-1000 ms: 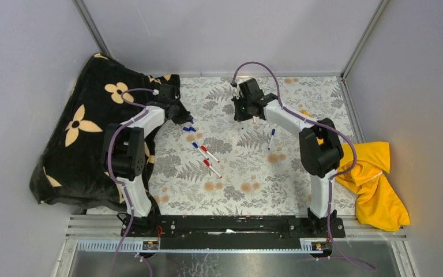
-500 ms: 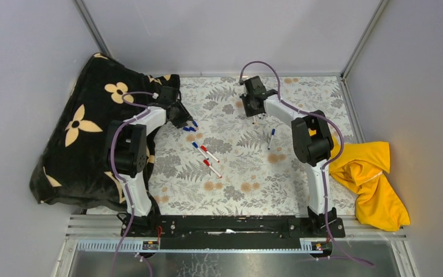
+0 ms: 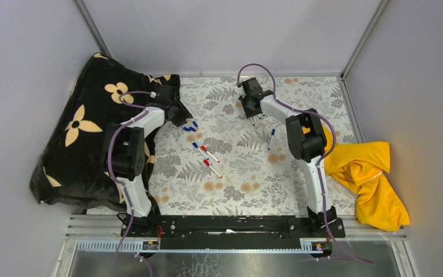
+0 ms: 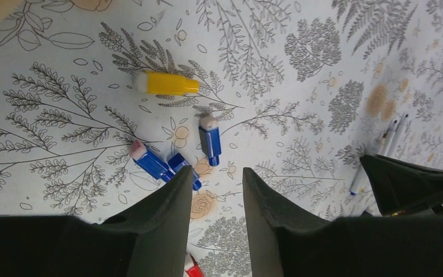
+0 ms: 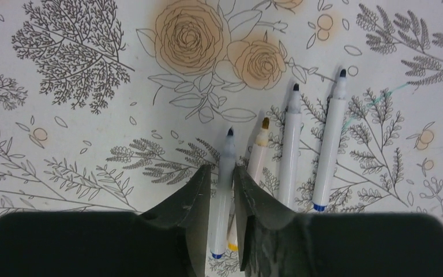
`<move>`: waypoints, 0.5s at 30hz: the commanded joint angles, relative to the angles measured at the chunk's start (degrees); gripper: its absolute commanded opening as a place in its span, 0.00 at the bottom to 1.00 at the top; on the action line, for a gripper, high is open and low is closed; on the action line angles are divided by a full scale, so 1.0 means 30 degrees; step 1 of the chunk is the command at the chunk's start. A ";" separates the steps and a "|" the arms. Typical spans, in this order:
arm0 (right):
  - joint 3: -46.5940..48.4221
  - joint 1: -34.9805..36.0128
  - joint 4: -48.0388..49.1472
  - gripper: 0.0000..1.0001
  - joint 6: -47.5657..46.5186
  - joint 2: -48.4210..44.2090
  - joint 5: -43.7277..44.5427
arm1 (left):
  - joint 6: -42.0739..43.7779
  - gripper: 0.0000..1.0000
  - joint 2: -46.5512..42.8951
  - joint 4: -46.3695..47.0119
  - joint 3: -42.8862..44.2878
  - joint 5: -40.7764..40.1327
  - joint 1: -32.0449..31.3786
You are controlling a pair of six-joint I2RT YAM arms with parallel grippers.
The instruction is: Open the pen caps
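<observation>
Pen caps nearest me sit on their pens, not yet pulled. Farther, loose caps lie by my left pincer, open and empty. Farthest, my right pincer is narrow around a bare pen. It is not gripping. I should lift straight up, so nothing rolls.

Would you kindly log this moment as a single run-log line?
left jaws: open above loose caps | right jaws: straddling leftmost of four uncapped pens | pending: capped pens mid-table
</observation>
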 commanded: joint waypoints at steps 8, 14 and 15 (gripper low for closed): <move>0.1121 -0.0120 0.0237 0.39 -0.0351 0.0666 0.0862 | -0.0446 0.44 -0.1163 0.1144 -0.0186 0.0013 -0.0006; 0.0597 -0.0118 0.1021 0.40 -0.0704 -0.0420 0.1343 | -0.0557 0.44 -0.1446 0.1295 -0.0318 0.0131 -0.0060; 0.0517 -0.0094 0.1149 0.40 -0.0737 -0.0702 0.1341 | -0.0563 0.44 -0.1485 0.1295 -0.0309 0.0132 -0.0082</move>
